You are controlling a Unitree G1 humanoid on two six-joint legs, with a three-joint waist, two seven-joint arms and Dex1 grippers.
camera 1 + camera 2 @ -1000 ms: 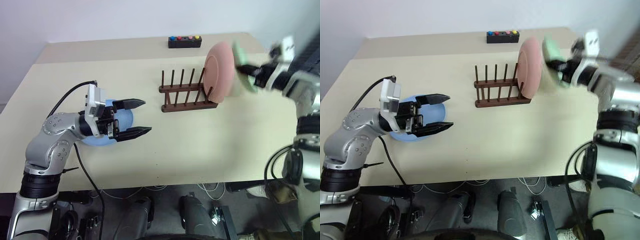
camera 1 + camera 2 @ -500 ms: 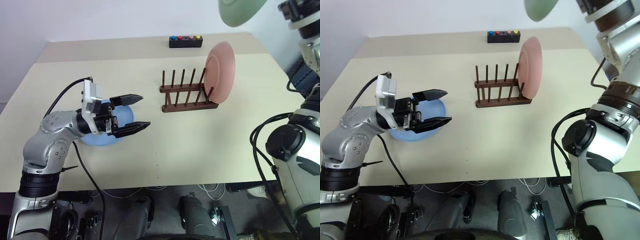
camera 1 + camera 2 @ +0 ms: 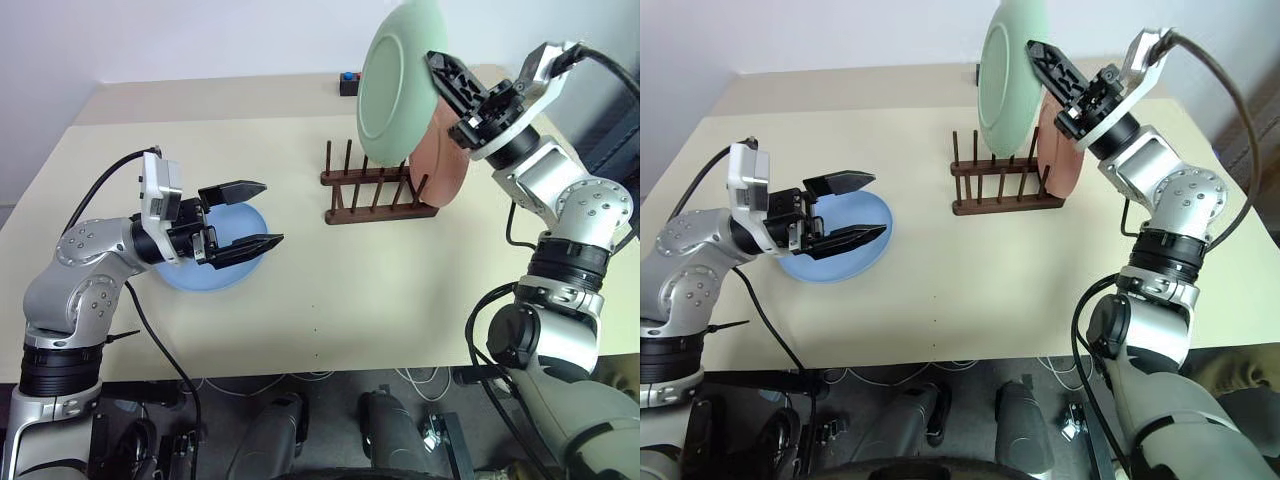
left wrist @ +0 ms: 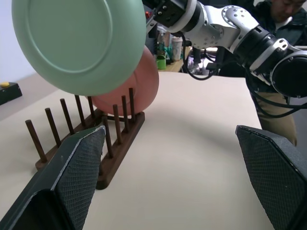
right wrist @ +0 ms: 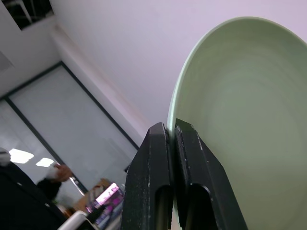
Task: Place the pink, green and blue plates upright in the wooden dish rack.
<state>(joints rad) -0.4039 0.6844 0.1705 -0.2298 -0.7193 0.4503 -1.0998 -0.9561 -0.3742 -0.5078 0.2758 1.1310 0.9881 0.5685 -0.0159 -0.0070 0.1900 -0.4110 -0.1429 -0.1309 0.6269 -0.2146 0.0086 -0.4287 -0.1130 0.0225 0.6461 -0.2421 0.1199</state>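
Green plate [image 3: 402,80]: you have it pinched by its rim in your right gripper [image 3: 437,68], whose two black fingers are closed tight on the edge; it hangs upright in the air above the wooden dish rack [image 3: 375,190], its underside turned toward your left side. Dark brown rack: it stands on the beige table [image 3: 400,290] toward the far side, two base rails with rows of thin pegs. Pink plate [image 3: 447,160]: it already stands upright at the rack's right end, partly hidden behind the green one. Blue plate [image 3: 215,262]: it lies flat on the table well to the left of the rack, under and just behind your left gripper [image 3: 256,213]. That gripper points level toward the rack with its fingers spread wide and nothing between them, hovering over the blue plate's near edge. Black box with coloured buttons [image 3: 347,83]: it sits at the table's far edge behind the rack, mostly covered from your head cameras by the green plate. A person [image 4: 283,9] shows in the background of your left wrist camera.
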